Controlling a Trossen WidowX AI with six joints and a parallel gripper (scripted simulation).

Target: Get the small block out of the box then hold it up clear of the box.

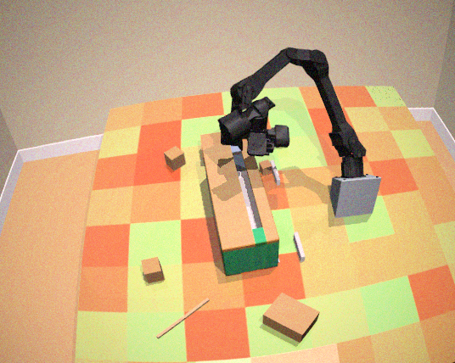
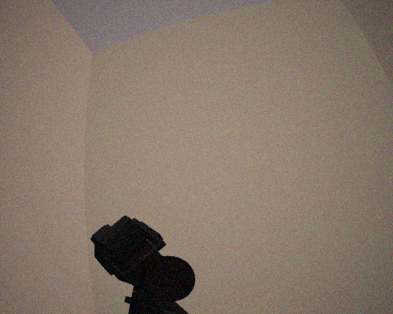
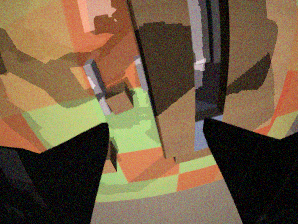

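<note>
Beige walls fill the top of the upper frame, behind a table (image 1: 155,242) patched in orange, yellow and lime. We see a long brown box (image 1: 229,212) (image 3: 175,65) with a green end at the centre. Our black jointed arm (image 1: 266,76) (image 2: 167,279) reaches over its far end. The black pincer (image 1: 259,146) (image 3: 157,127) has its fingers apart, nothing between them. Just right of the box, we see a small brown block (image 1: 266,166) (image 3: 120,101) on the table, beside a pale grey bar (image 1: 275,173) (image 3: 97,86); we cannot tell for certain whether it is the shelf's block.
</note>
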